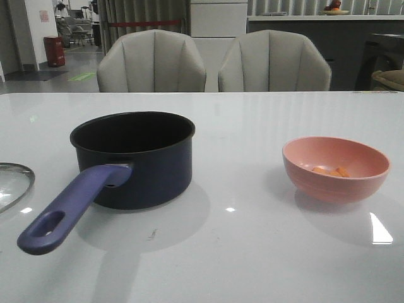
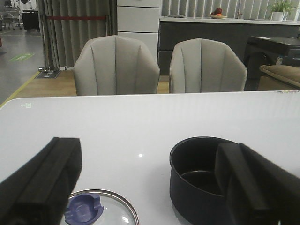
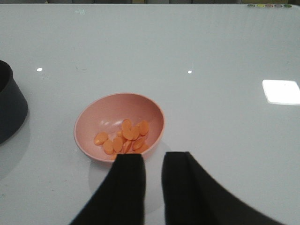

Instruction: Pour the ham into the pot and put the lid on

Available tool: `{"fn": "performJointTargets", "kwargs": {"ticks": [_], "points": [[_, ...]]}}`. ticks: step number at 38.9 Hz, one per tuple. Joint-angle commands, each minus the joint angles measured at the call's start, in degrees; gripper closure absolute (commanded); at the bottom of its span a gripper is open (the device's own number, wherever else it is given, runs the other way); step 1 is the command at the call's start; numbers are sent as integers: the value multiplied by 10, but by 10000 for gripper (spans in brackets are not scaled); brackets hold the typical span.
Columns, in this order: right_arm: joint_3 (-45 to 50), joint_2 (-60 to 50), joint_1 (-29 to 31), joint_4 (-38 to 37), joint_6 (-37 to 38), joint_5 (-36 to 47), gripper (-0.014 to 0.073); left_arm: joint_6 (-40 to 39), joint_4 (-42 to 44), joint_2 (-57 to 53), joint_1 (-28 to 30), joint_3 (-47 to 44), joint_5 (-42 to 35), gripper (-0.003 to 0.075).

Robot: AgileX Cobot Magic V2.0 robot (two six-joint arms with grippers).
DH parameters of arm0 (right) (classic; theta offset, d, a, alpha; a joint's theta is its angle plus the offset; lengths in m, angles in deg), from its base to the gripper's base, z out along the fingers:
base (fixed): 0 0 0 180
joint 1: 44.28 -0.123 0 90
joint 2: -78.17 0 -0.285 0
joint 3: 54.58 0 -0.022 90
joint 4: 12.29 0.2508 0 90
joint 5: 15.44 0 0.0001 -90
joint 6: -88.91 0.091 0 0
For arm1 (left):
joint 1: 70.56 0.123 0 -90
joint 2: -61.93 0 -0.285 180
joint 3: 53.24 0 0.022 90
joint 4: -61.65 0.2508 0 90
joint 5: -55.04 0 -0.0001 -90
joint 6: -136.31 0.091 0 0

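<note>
The dark navy pot (image 1: 132, 158) stands left of centre on the white table, its purple-blue handle (image 1: 69, 211) pointing toward the near left. The glass lid (image 2: 117, 206) with its blue knob (image 2: 83, 208) lies flat to the pot's left, showing only as a rim (image 1: 16, 180) at the front view's left edge. The ham (image 3: 124, 136), orange-pink pieces, lies in the pink bowl (image 1: 334, 167) on the right. My left gripper (image 2: 147, 149) is wide open above the table near the lid and the pot (image 2: 197, 178), holding nothing. My right gripper (image 3: 153, 159) hangs just short of the pink bowl (image 3: 119, 117), its jaws narrowly open and empty.
Two grey chairs (image 1: 151, 63) stand behind the table's far edge. Neither arm shows in the front view. Bare white table (image 1: 240, 189) lies between pot and bowl.
</note>
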Motion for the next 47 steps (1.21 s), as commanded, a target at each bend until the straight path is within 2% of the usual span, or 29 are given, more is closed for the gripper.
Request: {"fn": "performJointTargets", "kwargs": {"ticks": [1,5,16,27,35,47], "points": [[-46,47,2,39,5,37,154,-1,-2,3,-5,16,-48,103],[-71,94,2,69,5,31,64,-1,-2,3,-5,16,-48,103],[-177,260,12,90,5,-26,69,-1,-2,3,-5,16,-49,103],[-312,429,80,98,3,-147,69,-1,-2,3,-5,16,-49,103],[-394,532,87,140,-78,-225,69,-1,-2,-7,-5,16,-53,103],[-450,646,86,141,-103,-227,69,-1,-2,-22,-5,16,-51,103]]}}
